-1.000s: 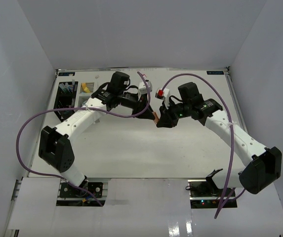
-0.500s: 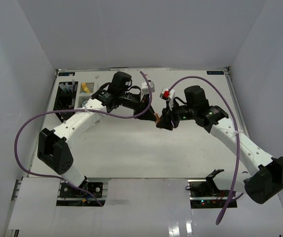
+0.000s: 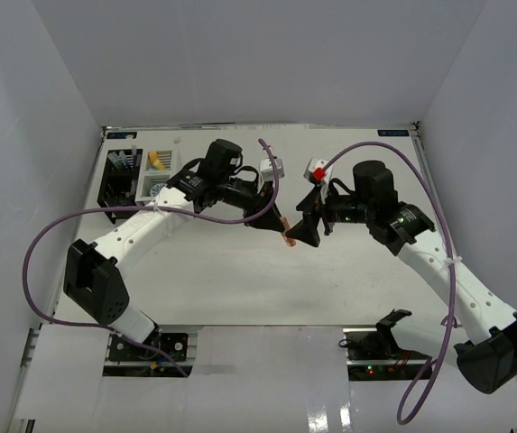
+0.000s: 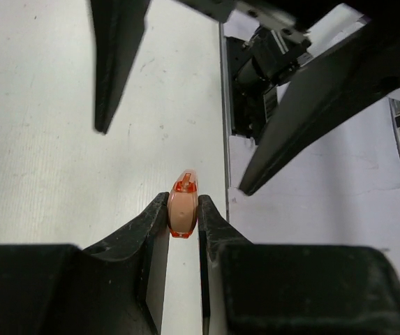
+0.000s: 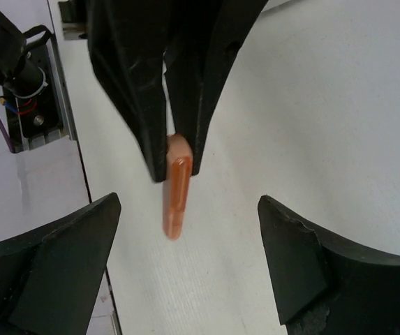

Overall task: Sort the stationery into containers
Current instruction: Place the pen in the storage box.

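The orange marker (image 4: 183,215) hangs above the middle of the counter (image 3: 240,280), pinched at one end between the two fingers of the left hand (image 3: 279,225). Its free end points at the right hand (image 3: 307,230). That hand faces it from just beside, with its fingers spread wide on either side of the marker's line and touching nothing. In the left wrist view those two dark fingers fill the space beyond the marker.

The black organizer (image 3: 116,178) and the white organizer (image 3: 157,171) stand side by side at the far left corner, well apart from the marker, with the left arm's own forearm stretched between. A yellow item (image 3: 156,159) shows in the white one. What the black one holds is too small to tell. Purple cables (image 3: 60,234) loop loosely off both arms.

The marker is stubby, translucent orange plastic with a rounded tip and a raised ridge along its side. The fingers are matte black wedges that taper to blunt tips. The counter is dull white, faintly speckled and finely grained.

Against half a second ago, the meeting point of the two hands lies slightly nearer the arm bases. The right arm's elbow has swung farther out toward the near right corner.
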Available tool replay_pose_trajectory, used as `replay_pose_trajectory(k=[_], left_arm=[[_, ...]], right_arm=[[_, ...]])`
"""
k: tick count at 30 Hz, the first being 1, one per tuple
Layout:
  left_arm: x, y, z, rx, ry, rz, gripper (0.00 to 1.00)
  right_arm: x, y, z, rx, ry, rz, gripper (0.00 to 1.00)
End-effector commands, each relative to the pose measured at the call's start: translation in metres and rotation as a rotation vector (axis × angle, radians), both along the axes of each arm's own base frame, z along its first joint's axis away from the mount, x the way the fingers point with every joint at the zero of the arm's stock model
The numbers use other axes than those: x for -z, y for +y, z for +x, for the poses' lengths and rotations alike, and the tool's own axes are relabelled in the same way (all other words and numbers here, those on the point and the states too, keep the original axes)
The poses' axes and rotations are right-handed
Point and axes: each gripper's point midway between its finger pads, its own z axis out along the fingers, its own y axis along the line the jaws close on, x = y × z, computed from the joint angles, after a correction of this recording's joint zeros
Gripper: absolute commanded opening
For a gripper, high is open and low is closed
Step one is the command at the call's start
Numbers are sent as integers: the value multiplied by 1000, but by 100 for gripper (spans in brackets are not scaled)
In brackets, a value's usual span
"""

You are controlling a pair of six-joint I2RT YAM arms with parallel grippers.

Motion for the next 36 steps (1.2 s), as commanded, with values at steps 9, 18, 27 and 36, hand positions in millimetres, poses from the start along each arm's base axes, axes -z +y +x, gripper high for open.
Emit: replay_pose_trajectory(k=[9,18,27,36], left_arm=[[-1,75,104,-805,-125,185,0],[-4,243,158,-1607,-51,288,0],[-13,384,174,-1997,-18,350,0],[14,453,191,-2112,47,410,6]], right_arm=[[2,-42,-31,178,-4,19,93],[-12,-70,-29,392,-16,72,90],[-2,-84,-36,430,-25,35,90],[6,-93,-34,455,-53,-9,90]])
